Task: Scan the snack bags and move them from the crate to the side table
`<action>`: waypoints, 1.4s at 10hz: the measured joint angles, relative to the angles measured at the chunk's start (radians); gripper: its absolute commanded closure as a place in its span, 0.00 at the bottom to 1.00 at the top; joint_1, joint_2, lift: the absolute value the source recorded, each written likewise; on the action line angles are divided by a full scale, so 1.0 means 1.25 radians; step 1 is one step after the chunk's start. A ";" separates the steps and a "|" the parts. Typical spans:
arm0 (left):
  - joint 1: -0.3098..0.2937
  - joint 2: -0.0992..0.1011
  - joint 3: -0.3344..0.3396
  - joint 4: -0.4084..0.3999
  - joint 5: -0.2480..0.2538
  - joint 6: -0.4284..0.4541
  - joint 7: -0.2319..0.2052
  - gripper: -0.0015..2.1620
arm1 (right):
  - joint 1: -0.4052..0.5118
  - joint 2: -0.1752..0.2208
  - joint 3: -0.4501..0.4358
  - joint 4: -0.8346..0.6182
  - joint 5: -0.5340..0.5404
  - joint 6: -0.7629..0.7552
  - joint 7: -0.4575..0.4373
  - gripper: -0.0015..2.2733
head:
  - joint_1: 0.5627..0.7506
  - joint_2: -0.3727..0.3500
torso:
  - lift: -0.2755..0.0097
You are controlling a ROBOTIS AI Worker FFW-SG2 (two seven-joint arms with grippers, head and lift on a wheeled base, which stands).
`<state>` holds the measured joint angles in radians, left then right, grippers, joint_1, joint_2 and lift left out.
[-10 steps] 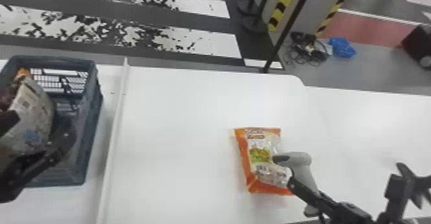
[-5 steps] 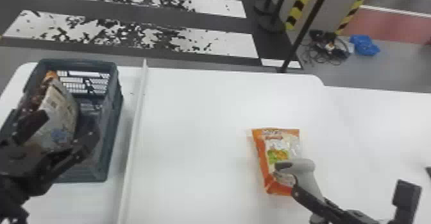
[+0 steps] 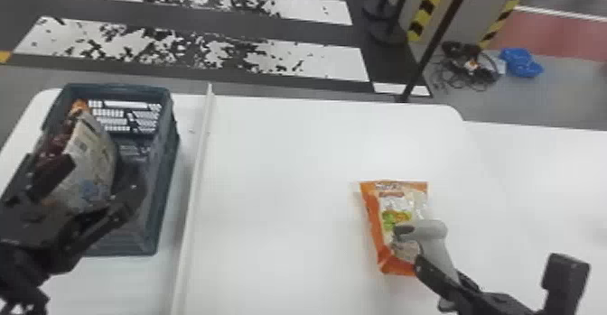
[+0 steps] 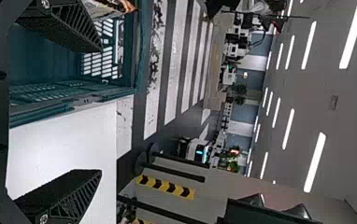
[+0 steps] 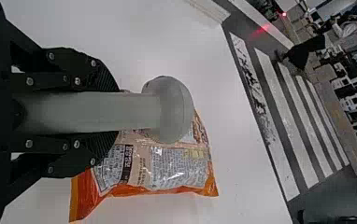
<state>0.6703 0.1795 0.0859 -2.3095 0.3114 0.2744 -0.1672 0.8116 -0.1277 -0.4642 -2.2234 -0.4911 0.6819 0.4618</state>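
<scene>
My left gripper [image 3: 97, 185] is over the crate [image 3: 163, 192], open, its fingers spread beside a beige snack bag [image 3: 92, 151] that leans upright inside. In the left wrist view, the left gripper [image 4: 90, 111] has one finger over the crate [image 4: 41, 95] and the other over white table. My right gripper [image 3: 436, 271] holds a grey scanner [image 3: 431, 235] above the near right part of an orange snack bag [image 3: 379, 246] lying on the table. In the right wrist view, the right gripper [image 5: 117, 112] is shut on the scanner [image 5: 169, 109], with the orange bag [image 5: 176, 170] beyond.
A raised white strip [image 3: 194, 192] runs along the white table [image 3: 280, 165] between the crate and the orange bag. Another white surface [image 3: 542, 169] adjoins on the right. Past the far edge, a dark pole [image 3: 433, 43] and cables [image 3: 465, 68] stand or lie on the floor.
The head view has turned left, so the crate and bag show farther right. The scanner has shifted slightly left over the orange bag. Relative to the crate, my left gripper has not moved.
</scene>
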 measured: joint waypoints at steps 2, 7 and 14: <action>0.000 0.000 0.000 0.004 0.001 -0.011 -0.003 0.03 | 0.005 -0.002 0.034 0.009 0.053 -0.036 -0.017 0.99 | 0.70 0.27 | 0.66; 0.000 0.001 0.000 0.008 0.005 -0.024 -0.009 0.03 | 0.011 -0.019 0.100 0.060 0.113 -0.123 -0.046 0.99 | 0.70 0.29 | 0.66; 0.009 0.000 -0.002 -0.013 0.005 -0.020 -0.015 0.03 | -0.144 -0.091 -0.057 0.147 0.001 -0.108 -0.056 0.99 | 0.70 0.07 | 0.66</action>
<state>0.6816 0.1797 0.0840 -2.3257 0.3175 0.2497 -0.1864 0.6312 -0.2419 -0.5359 -2.0399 -0.4899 0.5468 0.3914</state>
